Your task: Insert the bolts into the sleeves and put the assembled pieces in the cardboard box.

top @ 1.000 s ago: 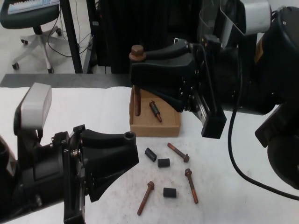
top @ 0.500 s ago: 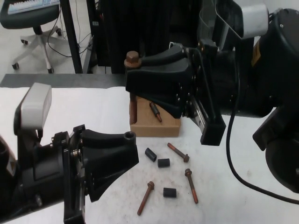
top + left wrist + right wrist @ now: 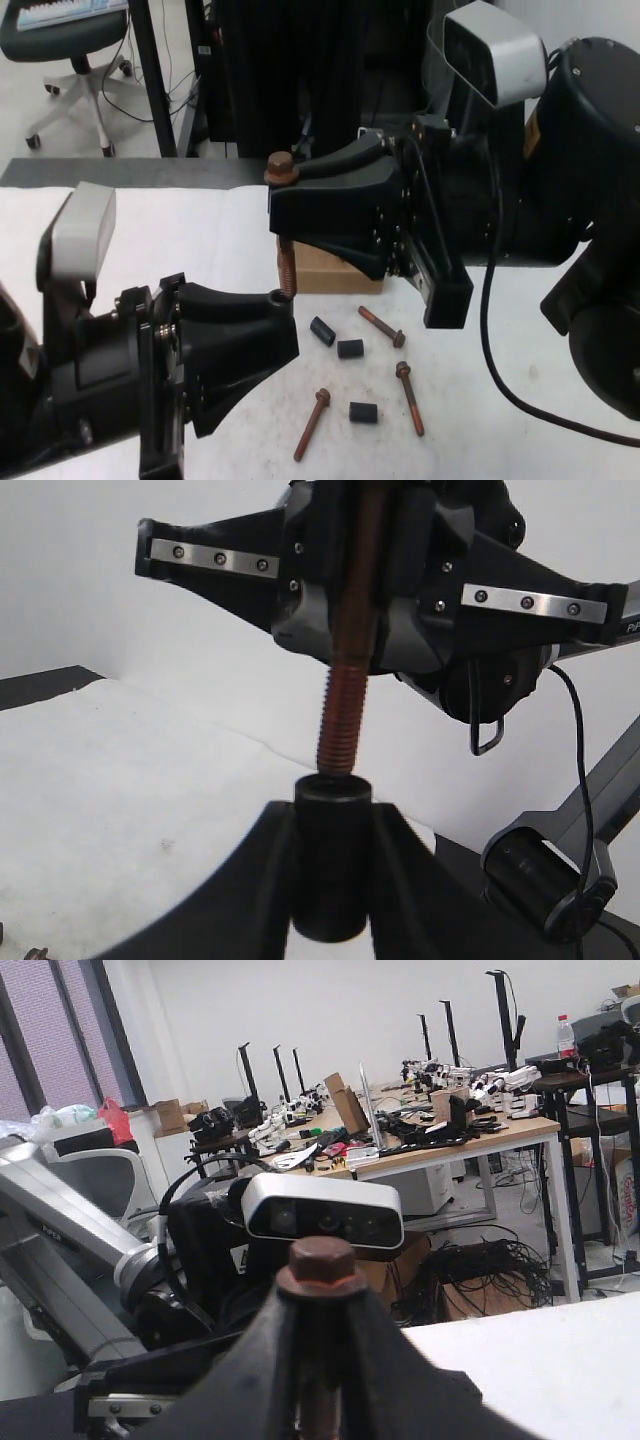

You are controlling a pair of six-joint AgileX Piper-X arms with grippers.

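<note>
Holding the sleeve: left gripper (image 3: 332,880) — fingers closed on an upright black sleeve (image 3: 332,820), bore facing up.
Right gripper (image 3: 290,200): fingers clamped on a rust-brown bolt (image 3: 340,720), held upright with its head on top.
Bolt and sleeve: the bolt stands at 12 o'clock of the sleeve. Its threaded end meets the sleeve's mouth — how far in, cannot tell.
Cardboard box (image 3: 330,278): on the white bench (image 3: 520,400), partly hidden behind the right gripper, at about 1 o'clock from the held sleeve in the high view.
Loose bolts (image 3: 409,397): three lying flat, around 4 to 5 o'clock from the held sleeve.
Loose sleeves (image 3: 350,349): three black ones scattered among those bolts.
</note>
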